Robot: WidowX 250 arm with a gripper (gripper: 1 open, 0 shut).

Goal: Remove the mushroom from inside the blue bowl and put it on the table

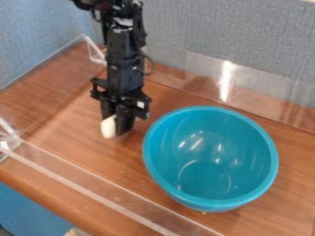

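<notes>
**Mushroom out of the bowl, down at the table, claw pinched on it**

Starting at the left, we see the table, a reddish-brown wood-grain top with low clear acrylic walls along its edges. A small white fitting sits at the near-left wall.

Moving right, the black arm comes down from the top of the picture, pointing straight at the tabletop. At its lower end the gripper has its dark fingers pressed in on the mushroom; we see only the cream-white stem showing below and to the left of the fingers, while the cap is hidden by the claw. The stem's lower end is at the wood or just above it; we cannot tell whether it touches. The mushroom is outside the bowl, just to the left of its rim.

Further right stands the blue bowl, large, round, glossy turquoise, upright on the table. We see only reflections on its smooth inner wall. Its left rim is near the gripper but apart from it.

Behind everything runs a grey-blue back wall.
</notes>
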